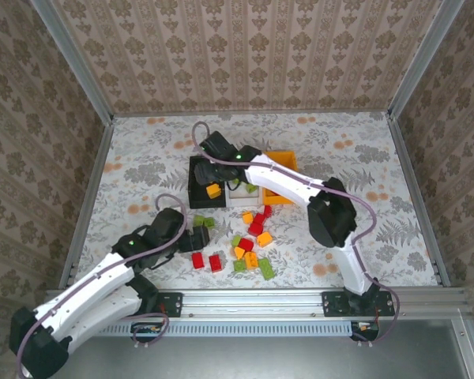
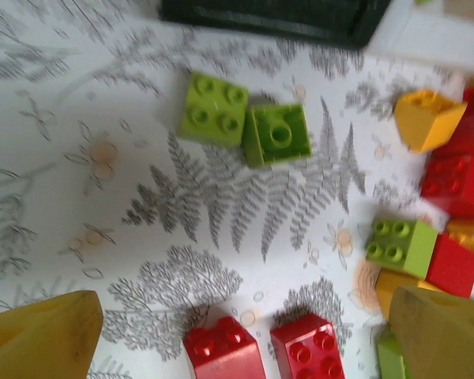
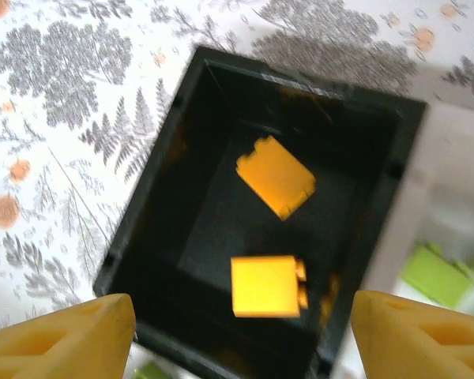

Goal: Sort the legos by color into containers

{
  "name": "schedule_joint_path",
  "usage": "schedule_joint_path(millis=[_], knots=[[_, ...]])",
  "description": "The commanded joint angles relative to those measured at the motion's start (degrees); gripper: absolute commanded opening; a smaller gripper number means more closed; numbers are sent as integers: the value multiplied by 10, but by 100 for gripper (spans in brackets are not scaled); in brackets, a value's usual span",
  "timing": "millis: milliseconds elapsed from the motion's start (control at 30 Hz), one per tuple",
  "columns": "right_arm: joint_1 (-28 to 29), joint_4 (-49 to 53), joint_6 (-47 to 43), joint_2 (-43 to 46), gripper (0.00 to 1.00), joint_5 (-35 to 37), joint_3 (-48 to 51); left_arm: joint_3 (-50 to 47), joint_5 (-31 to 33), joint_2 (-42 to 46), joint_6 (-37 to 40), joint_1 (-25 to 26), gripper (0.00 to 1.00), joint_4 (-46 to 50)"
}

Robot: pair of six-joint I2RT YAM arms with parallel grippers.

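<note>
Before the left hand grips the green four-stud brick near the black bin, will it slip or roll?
Probably no rolling: the green brick is boxy and lies flat, studs up. Its smooth plastic sides might slip. It looks rigid, so squeezing should not bend it.

2 blurred orange-yellow legos in the black bin, white bin cut off at right edge

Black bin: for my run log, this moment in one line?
right hand: open above black bin | contents: two orange legos | left hand: open above loose legos
</note>
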State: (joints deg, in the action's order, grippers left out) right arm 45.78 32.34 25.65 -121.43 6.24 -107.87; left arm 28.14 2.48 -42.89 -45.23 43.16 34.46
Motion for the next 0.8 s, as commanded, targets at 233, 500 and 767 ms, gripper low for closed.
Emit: schedule_joint_path(millis=[233,500,767], knots=[[-17,-109,32,174,74,13,242,-59,-26,-55,-62,79,78,-26],[-33,-127,38,233,74,12,316,-71,-10,-76,-68,78,60,-34],[-52,-138,54,282,75,16,369,-52,-11,-112,-54,79,39,-27]])
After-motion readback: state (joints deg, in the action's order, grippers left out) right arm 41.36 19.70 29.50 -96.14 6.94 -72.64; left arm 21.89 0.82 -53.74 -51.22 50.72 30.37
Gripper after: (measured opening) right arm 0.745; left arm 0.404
